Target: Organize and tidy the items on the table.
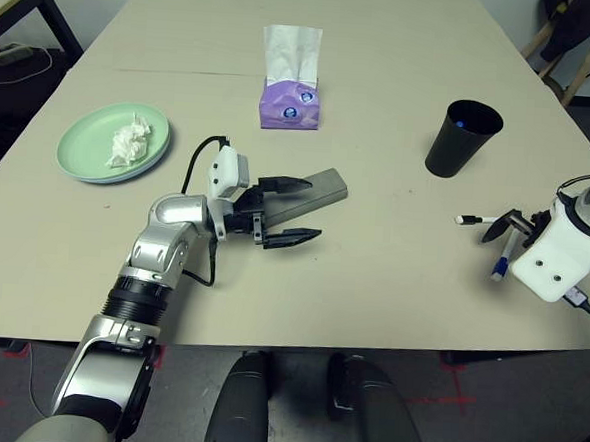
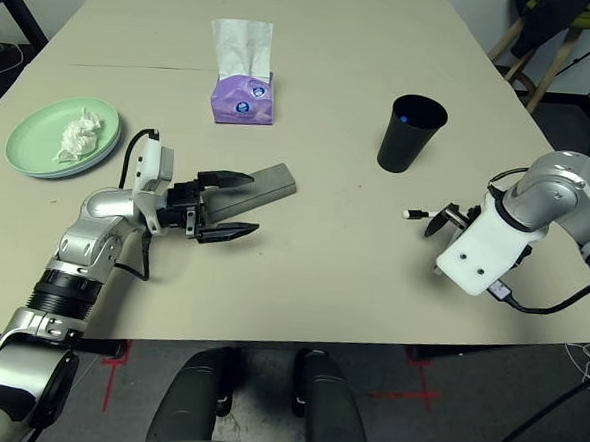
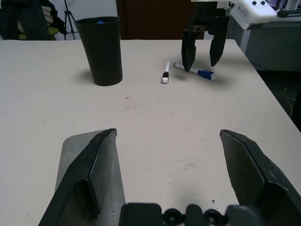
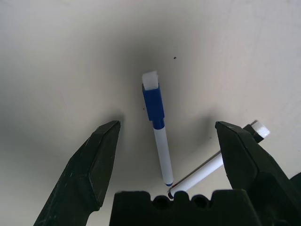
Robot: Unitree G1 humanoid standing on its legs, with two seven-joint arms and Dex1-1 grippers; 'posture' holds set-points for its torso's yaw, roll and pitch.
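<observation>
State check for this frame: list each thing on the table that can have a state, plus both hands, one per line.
Left hand: open, level, one finger over the glasses case.
Right hand: open, pointing down over the pens.
Glasses case: closed, lying flat.
Blue-capped pen: capped, lying flat.
Black-capped pen: capped, lying flat.
Cup: upright, something blue inside.
Tissue box: open, tissue sticking up.
Plate: holds crumpled tissue.

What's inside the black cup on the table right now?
Inside the black cup, something small and blue shows near the rim, perhaps a pen cap. The cup's dark wall covers everything lower down, so what it is or whether more lies inside cannot be told.
</observation>
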